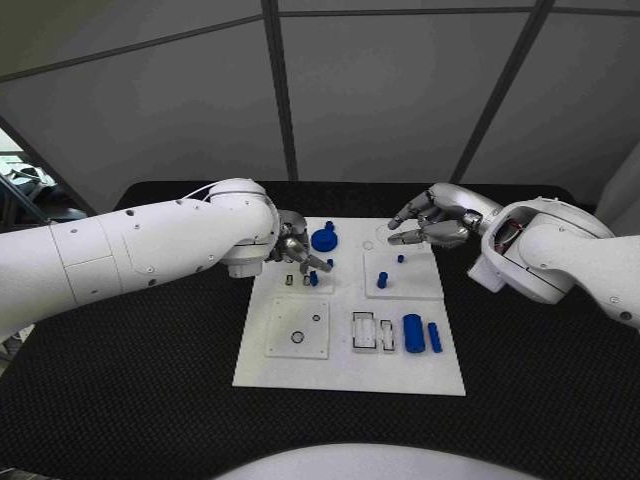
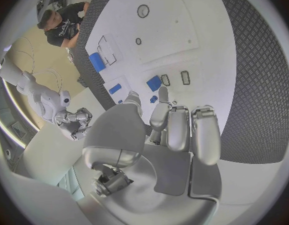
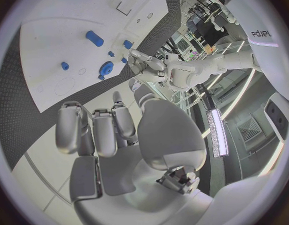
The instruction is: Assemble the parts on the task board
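The task board (image 1: 346,340), a white plate, is seen in the middle of the black table (image 1: 104,400). The left hand (image 1: 294,248) is positioned over the board's far left part, close beside a round blue part (image 1: 325,240). In the left wrist view its fingers (image 2: 182,130) are extended side by side and nothing is seen held in them, though whether a small piece is pinched at the tips cannot be told. The right hand (image 1: 433,220) is held above the board's far right edge, its fingers loosely curled with gaps between them; nothing is gripped in the right wrist view (image 3: 113,130).

On the board, a small blue peg (image 1: 382,279) is found upright in the right middle panel, with another small blue piece (image 1: 401,259) just beyond it. 2 blue cylinders are laid side by side near the right front: a thick one (image 1: 412,333) and a thinner one (image 1: 434,337). Small blue pieces (image 1: 310,279) are located just below the left hand.
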